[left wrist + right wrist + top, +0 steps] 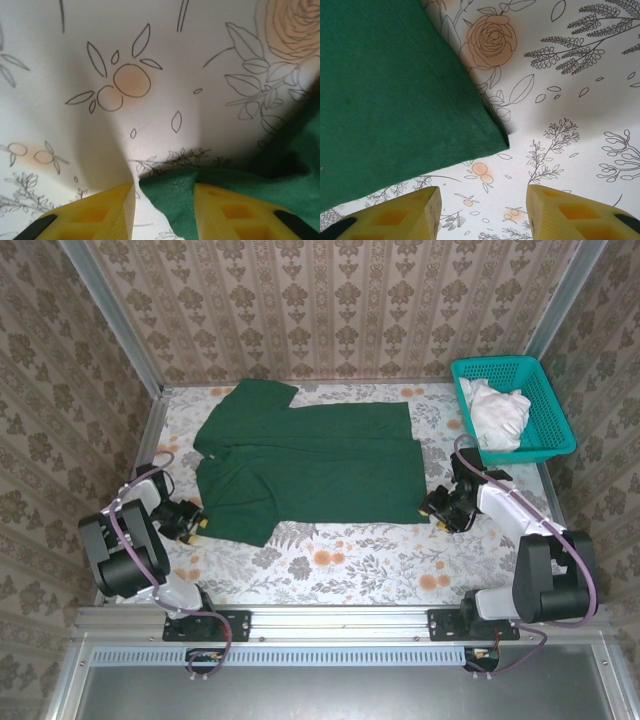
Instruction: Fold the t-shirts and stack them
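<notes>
Between your two grippers, the dark green t-shirt (310,460) lies spread flat on the floral bench (340,560), its neck end towards the left gripper (188,521) and its hem end towards the right gripper (440,508). Both grippers sit low at the shirt's near corners, one on each side.

On the left wrist camera, your left gripper (162,217) is open. Its yellow fingers (100,217) stand apart, and a corner of the t-shirt (170,195) reaches into the gap between them. More green cloth runs off ahead and to the right of that gripper, while bare printed bench lies ahead and to its left.

On the right wrist camera, your right gripper (482,215) is also spread wide, with nothing between its fingers (555,212). The hemmed corner of the t-shirt (395,95) lies ahead and to the left of it, flat on the bench and apart from both fingers. To the right you have only the flower print.

Beyond the right gripper and out to its right, a teal mesh basket (560,420) stands at the far corner of the bench, well apart from the shirt, with a bundle of white cloth (497,412) in it. Patterned walls (320,300) close in the bench on three sides.
</notes>
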Controlling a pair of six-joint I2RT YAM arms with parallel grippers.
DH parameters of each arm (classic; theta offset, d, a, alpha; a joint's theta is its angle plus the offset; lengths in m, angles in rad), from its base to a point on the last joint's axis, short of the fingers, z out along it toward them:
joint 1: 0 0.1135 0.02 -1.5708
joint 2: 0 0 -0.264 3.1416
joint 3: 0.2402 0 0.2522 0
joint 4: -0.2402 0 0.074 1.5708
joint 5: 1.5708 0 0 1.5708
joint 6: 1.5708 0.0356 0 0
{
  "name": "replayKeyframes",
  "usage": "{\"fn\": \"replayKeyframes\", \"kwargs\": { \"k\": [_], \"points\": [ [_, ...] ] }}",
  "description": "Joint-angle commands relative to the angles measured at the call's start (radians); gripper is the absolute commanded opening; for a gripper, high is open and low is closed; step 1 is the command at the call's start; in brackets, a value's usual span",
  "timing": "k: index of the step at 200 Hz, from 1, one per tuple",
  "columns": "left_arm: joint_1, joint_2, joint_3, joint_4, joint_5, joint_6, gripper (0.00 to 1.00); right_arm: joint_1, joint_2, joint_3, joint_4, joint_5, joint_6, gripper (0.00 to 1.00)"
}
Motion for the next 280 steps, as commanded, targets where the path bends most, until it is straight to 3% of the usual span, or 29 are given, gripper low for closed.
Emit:
{"fn": "replayKeyframes", "kwargs": {
  "k": [1, 119, 214, 280],
  "points": [
    [0.008, 0.026, 0.018, 0.012, 0.013, 0.029, 0.33, -0.007, 0.045, 0.02, -0.005, 0.014, 0.008, 0.5],
    [-0.012, 0.031, 0.011, 0.011, -0.021, 0.052, 0.0, -0.007, 0.137, 0.069, -0.005, 0.061, 0.004, 0.47],
    [-0.051, -0.026, 0.018, -0.004, -0.034, 0.041, 0.0, 0.009, 0.291, 0.147, 0.011, 0.049, 0.002, 0.32],
    [-0.068, -0.084, 0.014, -0.033, -0.026, 0.046, 0.0, 0.012, 0.309, 0.146, 0.013, 0.054, -0.003, 0.1]
  ]
}}
